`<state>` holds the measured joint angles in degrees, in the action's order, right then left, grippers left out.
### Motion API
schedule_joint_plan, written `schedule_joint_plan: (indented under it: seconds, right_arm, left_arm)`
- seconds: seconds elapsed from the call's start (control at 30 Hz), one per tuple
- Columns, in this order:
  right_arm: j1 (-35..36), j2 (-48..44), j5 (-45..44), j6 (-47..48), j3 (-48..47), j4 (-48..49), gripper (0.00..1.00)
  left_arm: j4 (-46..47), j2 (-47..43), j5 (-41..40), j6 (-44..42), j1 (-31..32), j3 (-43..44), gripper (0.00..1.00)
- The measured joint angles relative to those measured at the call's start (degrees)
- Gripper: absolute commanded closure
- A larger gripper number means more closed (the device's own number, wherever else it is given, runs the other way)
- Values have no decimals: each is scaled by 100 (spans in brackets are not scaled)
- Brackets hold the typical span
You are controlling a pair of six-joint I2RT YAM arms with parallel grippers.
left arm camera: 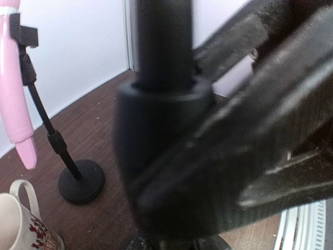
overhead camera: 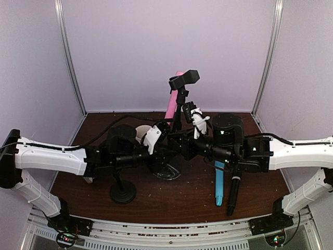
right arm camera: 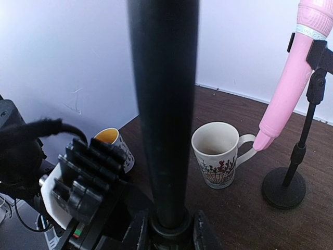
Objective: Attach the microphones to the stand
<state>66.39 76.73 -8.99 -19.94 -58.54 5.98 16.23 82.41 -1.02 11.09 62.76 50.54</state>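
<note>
right gripper (right arm camera: 171,233) clenched on centre stand pole (right arm camera: 164,104); left gripper (overhead camera: 167,136) at same pole, grip can't tell; pink microphone (overhead camera: 171,107) clipped far; blue microphone (overhead camera: 219,182), black microphone (overhead camera: 233,195) lie near right

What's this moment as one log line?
pink microphone: clipped on stand | blue microphone, black microphone: lying on table | right jaws: shut on second stand's pole | left jaws: unclear

The pink microphone (left arm camera: 11,78) runs off the top edge; the stand pole (left arm camera: 161,41) is blurred.
</note>
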Motion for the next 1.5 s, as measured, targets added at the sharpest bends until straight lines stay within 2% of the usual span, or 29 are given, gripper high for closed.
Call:
schedule_joint_plan:
  seconds: [0.13,0.3,0.37,0.4,0.47,0.6,0.77,0.9,1.03,1.13,1.23,1.3,1.5]
  right_arm:
    - [-52,-15,153,61,2,28,100]
    - [-404,-166,1021,345,107,105,100]
    - [-658,-273,1880,573,179,151,90]
    - [-782,-289,2389,796,144,83,81]
    - [-953,-214,3156,1325,-234,-487,69]
    - [-1187,-17,4046,2068,-999,-1434,52]
    - [-1434,-197,4500,2094,-710,-1572,37]
    - [-1467,-437,4540,1864,-306,-1587,35]
    - [-1266,-732,4192,1628,-70,-1482,32]
    - [-953,-940,3486,1397,57,-1261,33]
    - [-728,-953,2660,1005,55,-1036,40]
    - [-704,-890,2131,658,55,-866,40]
    - [-695,-455,1469,153,-11,-485,40]
  left_arm:
    - [9,39,74,-96,17,70,100]
    - [74,7,271,-221,-15,66,100]
    - [107,-57,485,-258,-22,24,100]
    - [140,-116,610,-267,-22,-20,100]
    - [225,-216,813,-262,-20,-118,100]
    - [378,-531,1217,-286,-28,-256,100]
    - [256,-688,1333,-367,-28,-267,100]
    - [144,-699,1040,-354,-22,-267,100]
    - [-7,-697,678,-260,-20,-267,100]
    - [-50,-686,479,-188,-20,-267,100]
    - [-48,-643,345,-111,-20,-267,100]
    - [-48,-603,282,-68,-20,-267,100]
    - [-136,-579,181,-13,-20,-262,100]
